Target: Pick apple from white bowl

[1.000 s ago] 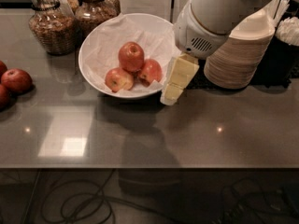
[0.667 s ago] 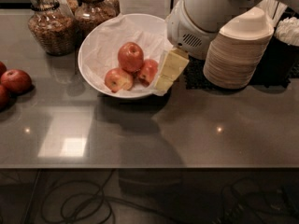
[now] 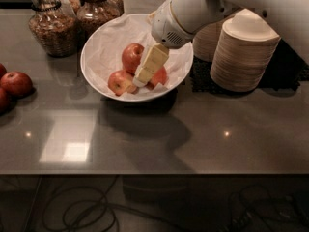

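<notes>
We've got the gripper (image 3: 141, 79) above the bowl (image 3: 94, 52), just right of the apple (image 3: 130, 57), perhaps touching it. Open or closed, we can't tell from here.

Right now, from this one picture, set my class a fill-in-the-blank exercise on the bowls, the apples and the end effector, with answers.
1. The white bowl holds ___ apples.
2. The end effector hangs over the ___ bowl.
3. The stacked bowls stand on the picture's ___ side.
Missing words: three; white; right.
</notes>
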Controlling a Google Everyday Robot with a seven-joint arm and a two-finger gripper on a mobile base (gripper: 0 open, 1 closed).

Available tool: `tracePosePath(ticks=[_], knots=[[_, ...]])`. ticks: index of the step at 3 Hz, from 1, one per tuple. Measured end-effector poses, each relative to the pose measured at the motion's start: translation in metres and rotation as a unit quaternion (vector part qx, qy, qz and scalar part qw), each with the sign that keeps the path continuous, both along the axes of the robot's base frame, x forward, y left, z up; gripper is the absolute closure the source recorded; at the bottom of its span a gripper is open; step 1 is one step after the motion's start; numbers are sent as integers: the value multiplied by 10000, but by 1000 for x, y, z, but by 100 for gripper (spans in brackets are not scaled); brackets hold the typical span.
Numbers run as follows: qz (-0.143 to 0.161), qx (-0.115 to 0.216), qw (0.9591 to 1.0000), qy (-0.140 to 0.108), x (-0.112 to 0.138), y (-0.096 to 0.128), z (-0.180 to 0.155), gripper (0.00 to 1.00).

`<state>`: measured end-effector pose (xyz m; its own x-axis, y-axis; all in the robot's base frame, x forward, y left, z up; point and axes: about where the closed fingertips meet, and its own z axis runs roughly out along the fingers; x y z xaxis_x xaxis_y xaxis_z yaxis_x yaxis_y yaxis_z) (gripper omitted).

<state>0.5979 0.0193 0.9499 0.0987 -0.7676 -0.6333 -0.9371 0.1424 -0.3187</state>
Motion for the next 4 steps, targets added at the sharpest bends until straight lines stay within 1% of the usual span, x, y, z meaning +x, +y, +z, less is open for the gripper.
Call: tracePosePath(ticks=[1, 2, 3, 4], knots=[[260, 234, 9991, 241, 8, 23, -16, 0], [389, 309, 9978, 433, 9, 34, -31, 0], [390, 310, 9978, 436, 9, 34, -31, 19], [390, 310, 9978, 436, 9, 34, -31, 42]])
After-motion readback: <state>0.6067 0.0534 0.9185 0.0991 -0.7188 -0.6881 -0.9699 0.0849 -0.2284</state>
